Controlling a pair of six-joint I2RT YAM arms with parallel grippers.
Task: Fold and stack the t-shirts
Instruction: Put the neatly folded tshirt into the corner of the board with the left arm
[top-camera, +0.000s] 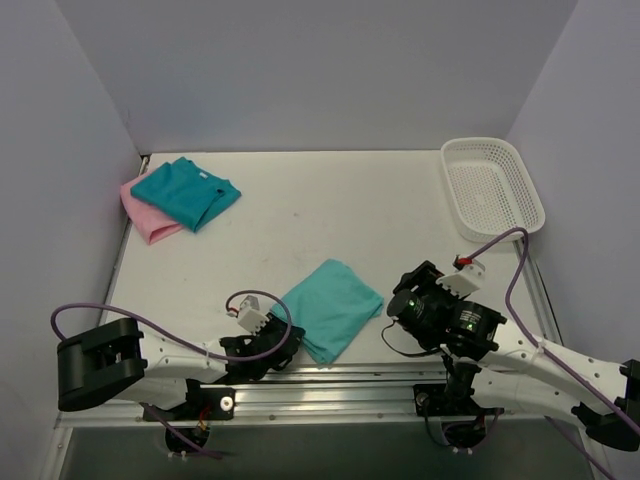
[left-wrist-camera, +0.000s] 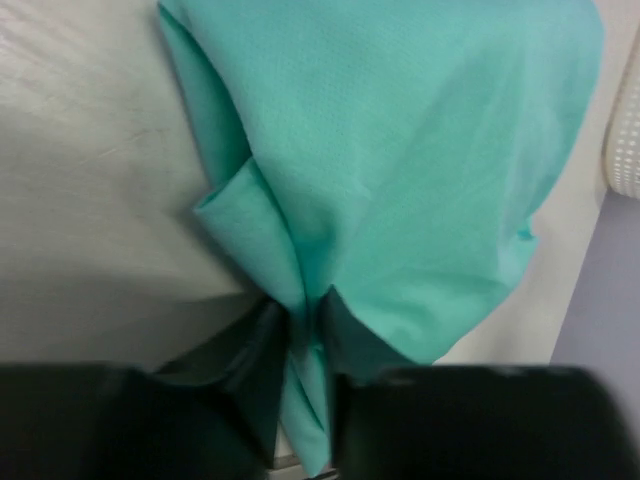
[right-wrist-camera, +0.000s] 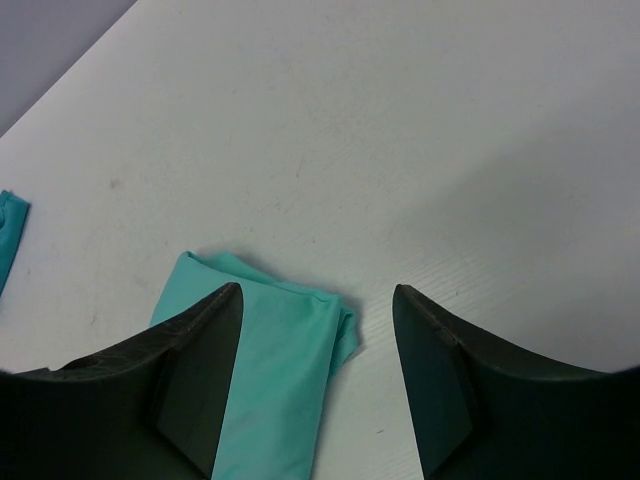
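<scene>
A light sea-green t-shirt (top-camera: 332, 308) lies folded near the table's front middle. My left gripper (top-camera: 288, 338) sits at its near-left corner. In the left wrist view the left gripper (left-wrist-camera: 306, 345) is shut on a bunched fold of that sea-green t-shirt (left-wrist-camera: 400, 170), with cloth pinched between the jaws. My right gripper (top-camera: 398, 305) hovers just right of the shirt. In its own view the right gripper (right-wrist-camera: 318, 300) is open with nothing held, and a corner of the sea-green t-shirt (right-wrist-camera: 280, 370) lies on the table below its left finger. A teal-blue t-shirt (top-camera: 187, 192) lies folded on a pink t-shirt (top-camera: 148, 218) at the far left.
A white mesh basket (top-camera: 493, 186) stands at the far right by the right wall. Grey walls close in the table on the left, back and right. A metal rail (top-camera: 330, 385) runs along the near edge by the arm bases.
</scene>
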